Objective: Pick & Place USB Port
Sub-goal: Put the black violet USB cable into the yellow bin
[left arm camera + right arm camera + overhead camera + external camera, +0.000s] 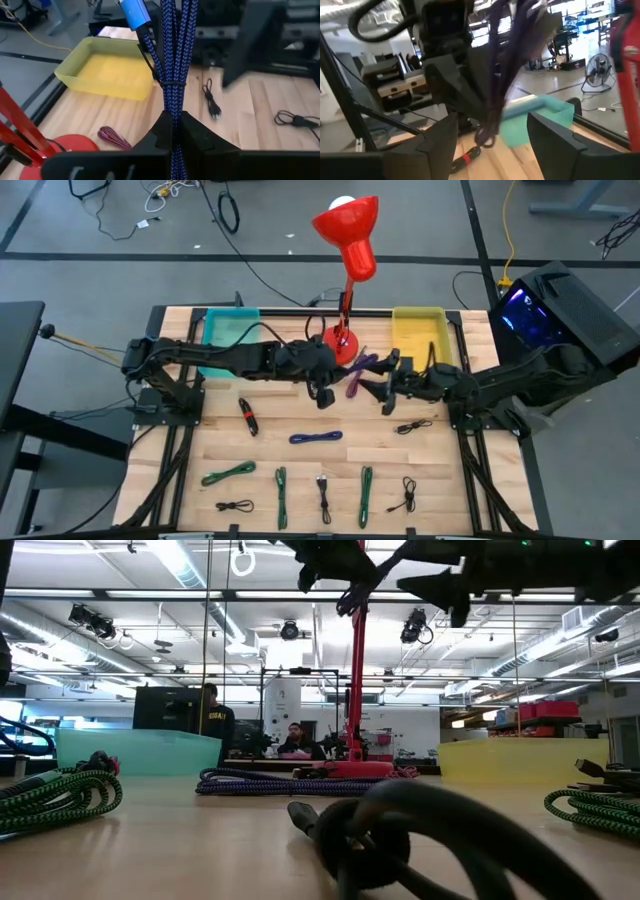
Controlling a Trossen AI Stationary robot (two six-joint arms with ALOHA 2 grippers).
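Note:
A blue-purple braided USB cable bundle (172, 50), tied with a thin black band and ending in a blue plug (132, 12), hangs in the air over the table's middle (358, 372). My left gripper (172, 132) is shut on it, just in front of the red lamp's base (340, 342). My right gripper (492, 125) stands open close by to the right (380, 388), facing the cable and the left gripper. Its fingers (545, 130) are apart from the bundle. My left gripper pinches the coiled bundle between its two fingers, a short way below the black band (173, 107). The fingers come from the table's left, slanting a little down. The strands run out forward along the fingers. The bundle is lifted clear of the table, its plug end toward the yellow bin.
A teal bin (232, 327) stands at the far left and a yellow bin (420, 330) at the far right, with the red lamp (350, 240) between them. Several coiled cables lie on the near half: red-black (247, 417), blue (316, 437), green (228, 473), black (414, 426).

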